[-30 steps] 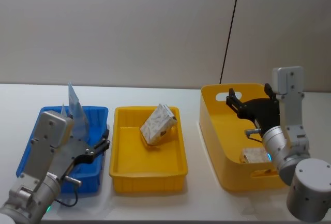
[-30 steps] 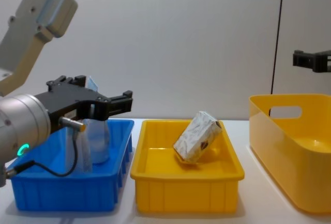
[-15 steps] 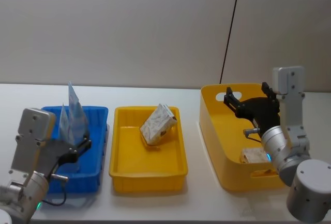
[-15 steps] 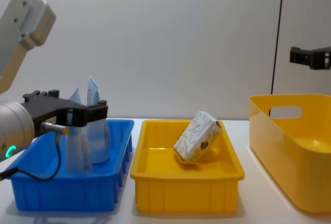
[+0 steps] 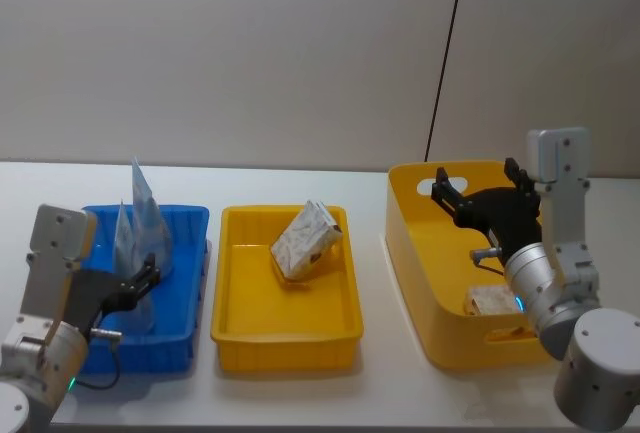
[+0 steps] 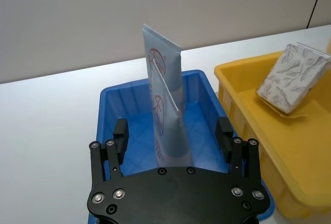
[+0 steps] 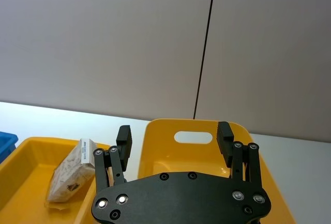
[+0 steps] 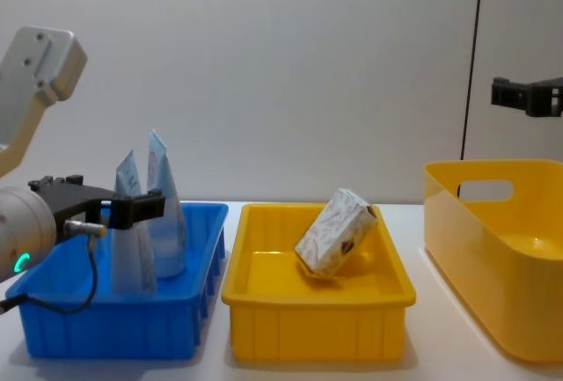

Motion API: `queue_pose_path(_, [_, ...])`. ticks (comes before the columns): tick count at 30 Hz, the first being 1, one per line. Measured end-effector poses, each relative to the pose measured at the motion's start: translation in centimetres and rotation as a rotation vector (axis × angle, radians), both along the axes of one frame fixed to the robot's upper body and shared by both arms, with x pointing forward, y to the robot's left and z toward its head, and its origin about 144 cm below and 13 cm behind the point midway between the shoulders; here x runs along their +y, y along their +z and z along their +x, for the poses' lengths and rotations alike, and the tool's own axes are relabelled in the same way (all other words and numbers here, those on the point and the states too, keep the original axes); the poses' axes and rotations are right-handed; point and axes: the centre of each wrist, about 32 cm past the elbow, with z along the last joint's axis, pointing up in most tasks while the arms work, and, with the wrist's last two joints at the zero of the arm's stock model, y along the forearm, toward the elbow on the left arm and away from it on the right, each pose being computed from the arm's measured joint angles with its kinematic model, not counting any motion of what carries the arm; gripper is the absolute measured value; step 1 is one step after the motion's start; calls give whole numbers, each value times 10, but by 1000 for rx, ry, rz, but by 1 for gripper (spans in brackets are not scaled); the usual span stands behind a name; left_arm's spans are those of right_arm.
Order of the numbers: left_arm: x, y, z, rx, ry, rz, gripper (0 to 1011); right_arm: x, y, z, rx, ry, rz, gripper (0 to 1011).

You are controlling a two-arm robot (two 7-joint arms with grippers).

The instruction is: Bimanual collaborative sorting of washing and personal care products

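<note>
Left gripper [image 6: 172,131] wide open, empty, facing two tall pale-blue soft pouches [image 6: 164,69] in blue plastic tray [image 6: 126,100]; right gripper [image 7: 174,132] open, empty, above yellow plastic tub [image 7: 160,154].

You're looking at a robot test bench in what reads as a lab: a white table [image 5: 300,393] in front of a plain grey wall [image 5: 250,53], with a thin dark line [image 5: 447,53] running down the wall. Three plastic bins stand in a neat row on the table — a blue tray [image 5: 185,215], a yellow tray [image 5: 290,348] and a yellow tub [image 5: 450,348] — laid out like a staged trial.
</note>
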Motion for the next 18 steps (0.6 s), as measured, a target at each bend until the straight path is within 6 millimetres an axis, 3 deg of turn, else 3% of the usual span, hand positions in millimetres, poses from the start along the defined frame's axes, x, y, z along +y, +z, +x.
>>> queue_pose_path(18, [-4,-14,30,63,5,25,1001,0,0,0,-2,4,1,1004])
